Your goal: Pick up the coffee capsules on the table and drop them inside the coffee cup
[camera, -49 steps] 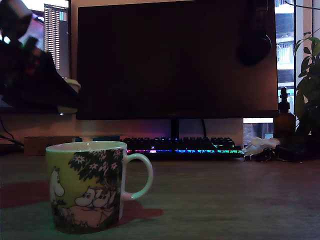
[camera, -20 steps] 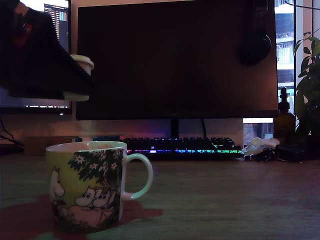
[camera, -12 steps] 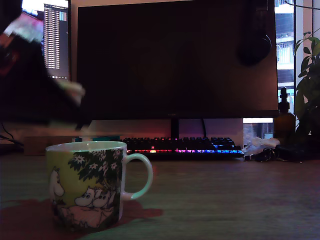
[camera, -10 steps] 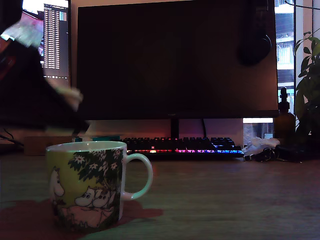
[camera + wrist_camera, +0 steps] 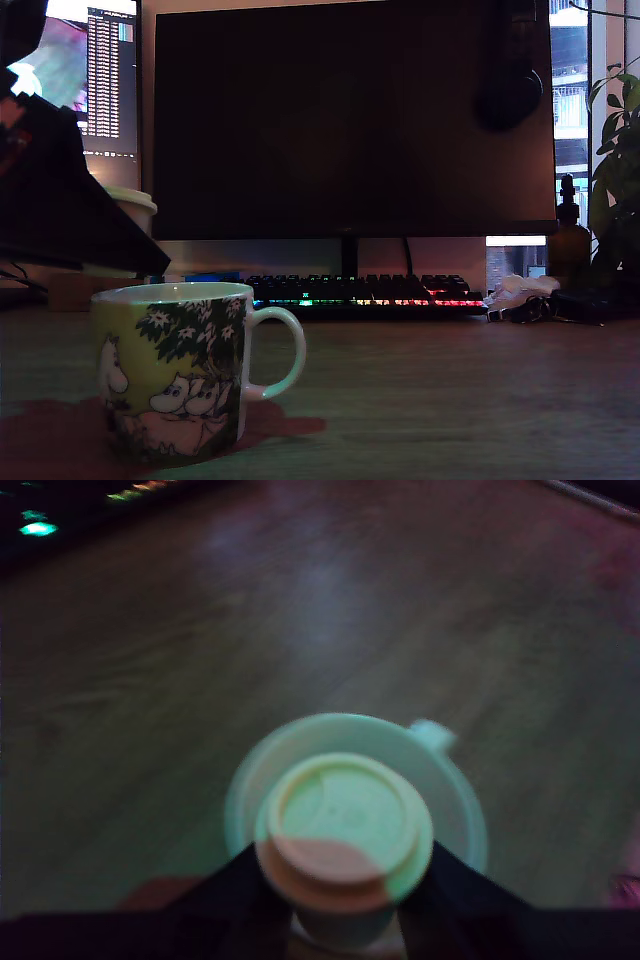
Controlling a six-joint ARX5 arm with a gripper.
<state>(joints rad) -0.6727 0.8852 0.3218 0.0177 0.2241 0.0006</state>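
The table (image 5: 450,390) is a dim brown wood-grain desktop. Behind it stand a large dark monitor (image 5: 350,120), a backlit keyboard (image 5: 365,293) and, at the exterior view's right, a brown bottle (image 5: 568,240) and a leafy plant (image 5: 618,170).

The coffee cup (image 5: 175,370) stands on the table near the exterior view's left, handle toward the keyboard side. In the exterior view the gripper (image 5: 125,235) appears only as a dark mass above and behind the cup, with a pale capsule (image 5: 128,205) showing at its edge; jaw contact is not visible here.

The wrist view supplies this: the two dark fingers (image 5: 235,885) clamp the capsule (image 5: 345,830) on both sides, flat rim face toward the camera. The cup's white rim (image 5: 250,780) lies directly beyond the capsule, which hides most of the cup's interior. The wrist view is blurred.
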